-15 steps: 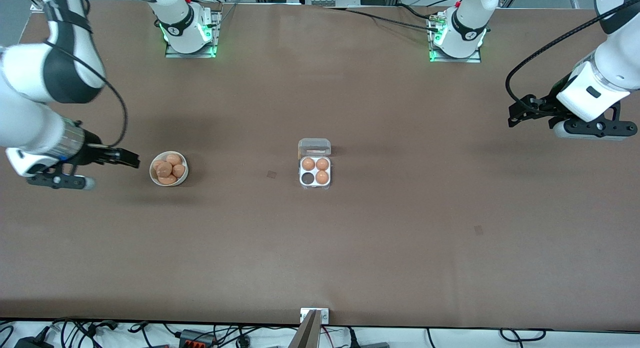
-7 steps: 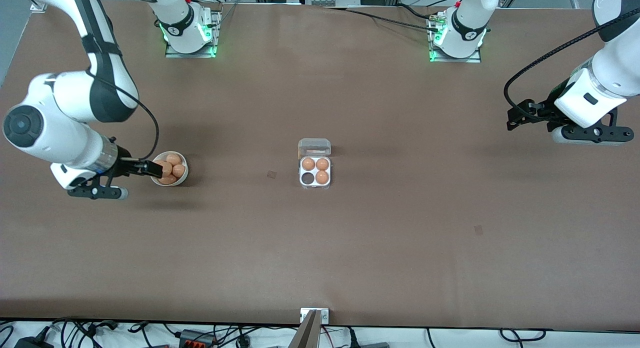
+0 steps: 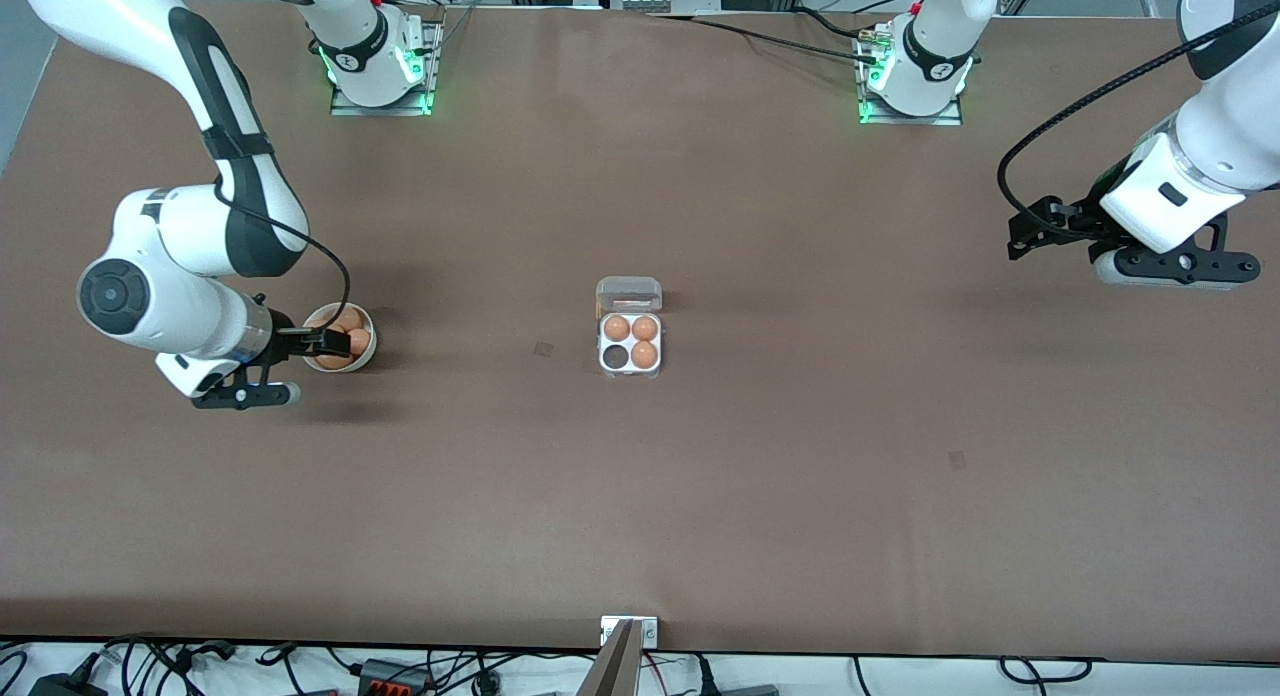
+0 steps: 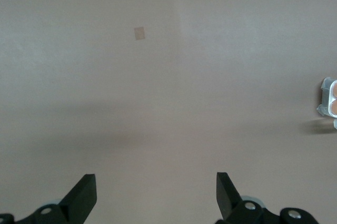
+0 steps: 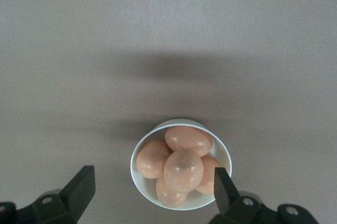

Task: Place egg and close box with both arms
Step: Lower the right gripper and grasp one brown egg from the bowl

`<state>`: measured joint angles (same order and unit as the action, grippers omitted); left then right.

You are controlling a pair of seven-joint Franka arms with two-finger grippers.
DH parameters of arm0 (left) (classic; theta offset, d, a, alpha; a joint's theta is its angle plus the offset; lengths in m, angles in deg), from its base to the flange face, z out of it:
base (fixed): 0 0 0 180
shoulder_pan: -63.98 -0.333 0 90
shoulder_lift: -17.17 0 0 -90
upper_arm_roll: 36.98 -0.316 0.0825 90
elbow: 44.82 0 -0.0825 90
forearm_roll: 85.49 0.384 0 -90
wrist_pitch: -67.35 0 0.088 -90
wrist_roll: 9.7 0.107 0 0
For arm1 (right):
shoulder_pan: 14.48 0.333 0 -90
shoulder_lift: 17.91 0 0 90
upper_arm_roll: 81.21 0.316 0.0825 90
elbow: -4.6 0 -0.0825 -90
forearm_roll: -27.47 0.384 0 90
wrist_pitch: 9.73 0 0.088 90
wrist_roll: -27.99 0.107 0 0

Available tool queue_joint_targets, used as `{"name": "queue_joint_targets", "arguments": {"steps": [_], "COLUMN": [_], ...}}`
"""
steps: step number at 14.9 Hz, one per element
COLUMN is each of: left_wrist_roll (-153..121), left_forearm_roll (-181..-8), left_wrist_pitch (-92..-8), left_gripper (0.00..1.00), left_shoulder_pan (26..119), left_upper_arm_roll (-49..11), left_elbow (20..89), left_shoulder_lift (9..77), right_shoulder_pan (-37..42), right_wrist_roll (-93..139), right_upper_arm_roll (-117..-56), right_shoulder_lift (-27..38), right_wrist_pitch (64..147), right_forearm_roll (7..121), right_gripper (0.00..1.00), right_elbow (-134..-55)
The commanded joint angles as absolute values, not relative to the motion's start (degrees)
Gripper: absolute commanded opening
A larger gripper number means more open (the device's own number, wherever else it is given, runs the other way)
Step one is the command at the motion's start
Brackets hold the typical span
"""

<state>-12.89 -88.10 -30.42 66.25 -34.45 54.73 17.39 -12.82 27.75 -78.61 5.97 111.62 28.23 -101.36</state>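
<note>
While the box shows in front, right wrist shows bowl eggs.

Bare table surrounds the open box.

Brown table: white bowl of eggs, open box mid-table.

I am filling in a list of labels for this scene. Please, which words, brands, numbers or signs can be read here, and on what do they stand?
No text can be read in any view.
Round mark on each black band near the arm bases: too small to read.
The box, the eggs and the white bowl: no label shows.
The table: no writing, only small plain patches.
</note>
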Motion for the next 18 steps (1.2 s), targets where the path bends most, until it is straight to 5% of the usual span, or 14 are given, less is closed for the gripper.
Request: {"name": "queue_joint_targets", "arguments": {"steps": [1, 18], "left_wrist_roll": [-13.4, -13.4], "left_forearm_roll": [-87.1, -87.1], "left_wrist_pitch": [-29.3, -29.1], "left_gripper": [1.00, 1.00], "left_shoulder_pan": [66.4, 66.1], "left_upper_arm_roll": [-34.3, -34.3], "left_elbow": [53.0, 53.1], "left_shoulder_lift": [18.0, 18.0], "right_shoulder_pan": [-12.9, -16.0], "right_wrist_roll": [25.7, 24.8], "right_upper_arm_roll": [-78.7, -78.7], "right_shoulder_lift": [5.2, 8.4], "right_wrist_pitch": [113.0, 116.1], "right_forearm_roll": [27.6, 28.5], "right_gripper": [1.00, 1.00], "right_elbow": [-103.9, -105.5]}}
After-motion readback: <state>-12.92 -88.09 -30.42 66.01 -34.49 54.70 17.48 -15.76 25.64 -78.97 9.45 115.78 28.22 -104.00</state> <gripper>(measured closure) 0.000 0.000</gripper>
